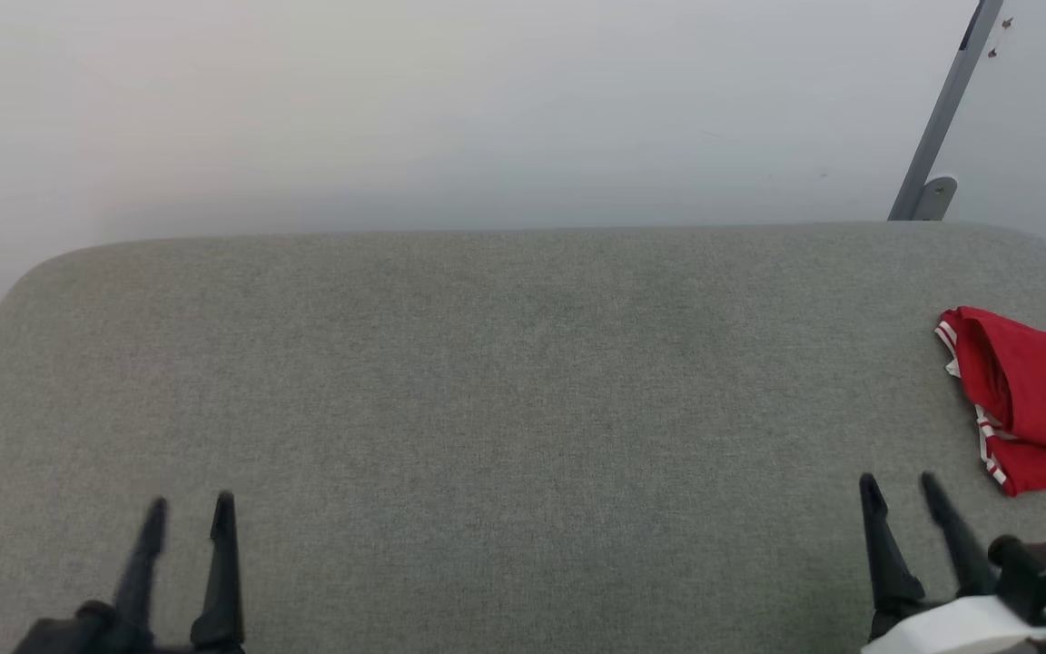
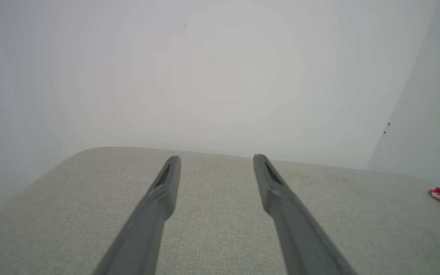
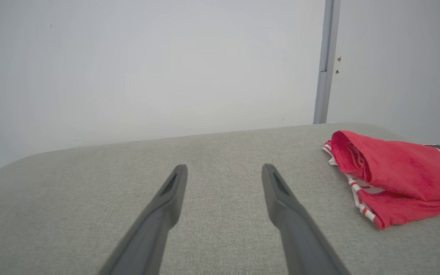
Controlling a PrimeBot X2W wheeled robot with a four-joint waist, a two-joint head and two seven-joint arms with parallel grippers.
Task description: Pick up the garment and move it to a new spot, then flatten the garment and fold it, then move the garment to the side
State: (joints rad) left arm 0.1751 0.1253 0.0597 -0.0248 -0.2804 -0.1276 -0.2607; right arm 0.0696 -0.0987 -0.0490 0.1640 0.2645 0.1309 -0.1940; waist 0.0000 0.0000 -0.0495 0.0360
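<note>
Behind everything you have a plain pale wall point(image 1: 396, 109), and in front of it a wide table point(image 1: 505, 381) covered in grey woven fabric, with rounded far corners.

The garment point(image 1: 1041, 400) lies at the table's far right side, partly cut off by the head view's right edge. It is a compact red bundle, folded over on itself, with red-and-white striped trim showing along its left edge. In the right wrist view you can see a bit of dark, white-outlined lettering at its right end.

Your right pincer point(image 1: 897, 481) sits at the lower right, its two dark fingers spread apart with nothing between them. It is near the garment, to its left and closer to the robot, not touching it. Your left pincer point(image 1: 189, 509) is at the lower left, well apart from the garment, fingers likewise spread and holding nothing.

A slim grey metal post point(image 1: 941, 118) leans up the wall behind the table's far right corner.
</note>
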